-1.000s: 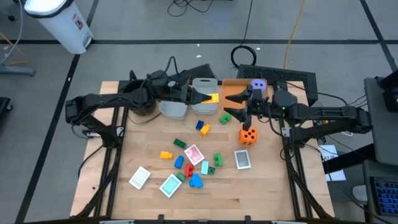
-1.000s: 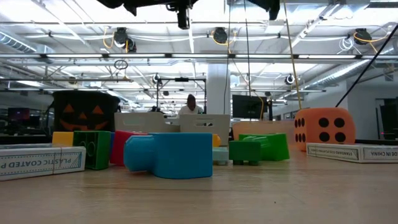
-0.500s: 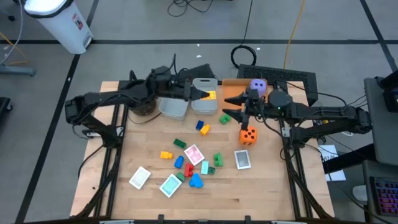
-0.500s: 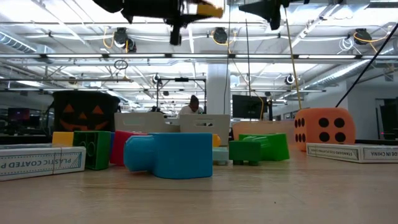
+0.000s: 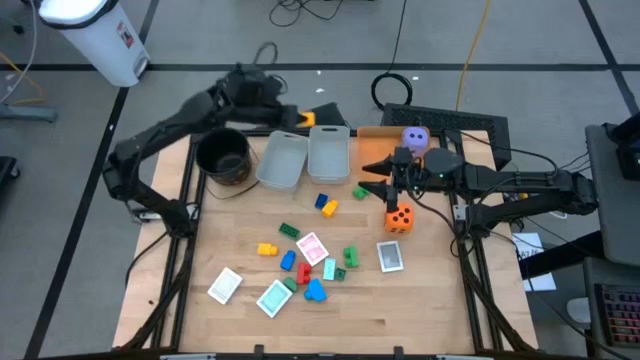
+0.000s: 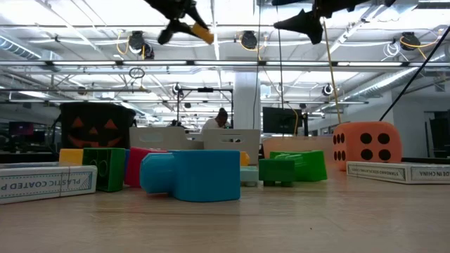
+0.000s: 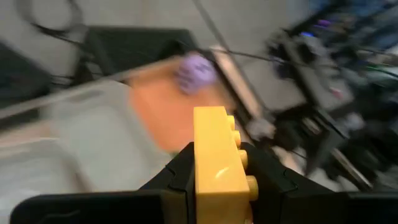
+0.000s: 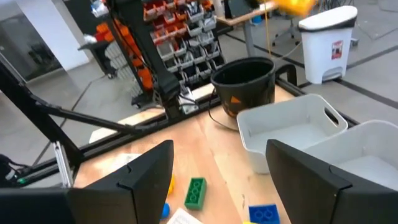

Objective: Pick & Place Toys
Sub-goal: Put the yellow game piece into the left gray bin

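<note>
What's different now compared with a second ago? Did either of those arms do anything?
The left gripper, still clamped on the yellow block, swung back, from over the clear bins to past the table's far edge. The right gripper drifted only slightly and stays open above the green block. The orange die, cards and other blocks on the table did not move.

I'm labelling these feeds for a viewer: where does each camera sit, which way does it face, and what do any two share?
High view: overhead, straight down on the wooden table; both dark arms show, left tool raised, right tool open.
Low view: table-top height, level across the toys into the room; the arms enter from above.
Left wrist view: on the left arm, past its fingers clamping a yellow plastic block.
Right wrist view: on the right arm, past its fingers toward the round black pot.
Shared: high and low views both show the orange dotted die.
</note>
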Available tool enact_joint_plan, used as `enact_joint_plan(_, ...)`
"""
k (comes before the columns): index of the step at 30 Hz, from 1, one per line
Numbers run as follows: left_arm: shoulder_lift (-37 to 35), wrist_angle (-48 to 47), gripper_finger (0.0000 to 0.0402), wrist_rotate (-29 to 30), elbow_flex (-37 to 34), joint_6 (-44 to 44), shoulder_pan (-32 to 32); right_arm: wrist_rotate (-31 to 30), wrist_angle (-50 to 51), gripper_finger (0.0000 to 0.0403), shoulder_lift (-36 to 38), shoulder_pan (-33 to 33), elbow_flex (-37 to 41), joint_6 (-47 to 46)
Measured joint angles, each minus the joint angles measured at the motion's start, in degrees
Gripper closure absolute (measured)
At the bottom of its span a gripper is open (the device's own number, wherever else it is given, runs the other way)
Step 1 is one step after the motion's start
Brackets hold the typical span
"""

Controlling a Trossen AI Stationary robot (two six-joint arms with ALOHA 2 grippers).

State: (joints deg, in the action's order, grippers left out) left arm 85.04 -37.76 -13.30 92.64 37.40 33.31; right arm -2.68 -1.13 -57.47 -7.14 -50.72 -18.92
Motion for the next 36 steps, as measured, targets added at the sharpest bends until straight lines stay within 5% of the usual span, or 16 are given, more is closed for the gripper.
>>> enact_joint_plan(11, 1.6, -21.6, 0.0308, 6.4, 5.5, -1.0, 4.5, 6.3, 2.8, 0.0152, 0.0, -0.5, 0.0, 0.4)
enact_joint_plan(29, 18.1, -27.2, 0.0308, 3.5, 5.5, -9.6, 10.0, 5.8, 7.4, 0.0152, 0.0, -5.9, 0.0, 0.5)
enact_joint_plan(36, 23.8, -34.7, 0.0308, 10.1, 10.2, -22.8, 10.7, 5.8, 5.4, 0.0152, -0.4, -9.1, 1.4, -2.6)
